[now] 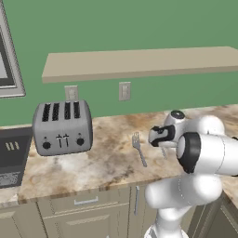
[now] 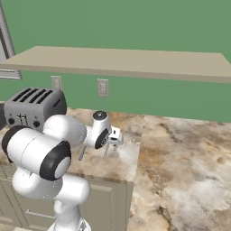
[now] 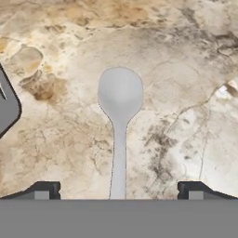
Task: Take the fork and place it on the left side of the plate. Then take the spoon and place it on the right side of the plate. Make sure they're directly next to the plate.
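On mottled marble counter (image 3: pixel 186 93), smooth oval-bowled spoon (image 3: pixel 119 100) lies.

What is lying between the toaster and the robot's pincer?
The fork lies on the counter between the toaster and the pincer, in the left base view.

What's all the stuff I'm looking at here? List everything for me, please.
Grey metal fork: one, lying on the counter right of the toaster, tines toward the wall.
Grey metal spoon with oval bowl: one, flat on the counter, directly under the gripper.
Silver four-slot toaster: one, at the counter's left end.
Marbled beige stone counter: one, over beige cabinets.
Beige wall shelf: one, on the green wall.
White wall outlets: two, under the shelf.
Dark appliance: one, grey-black, left of the toaster; what it is I cannot tell.
White robot arm: one, reaching over the counter.
Gripper: one, dark fingertips open, either side of the spoon's handle.
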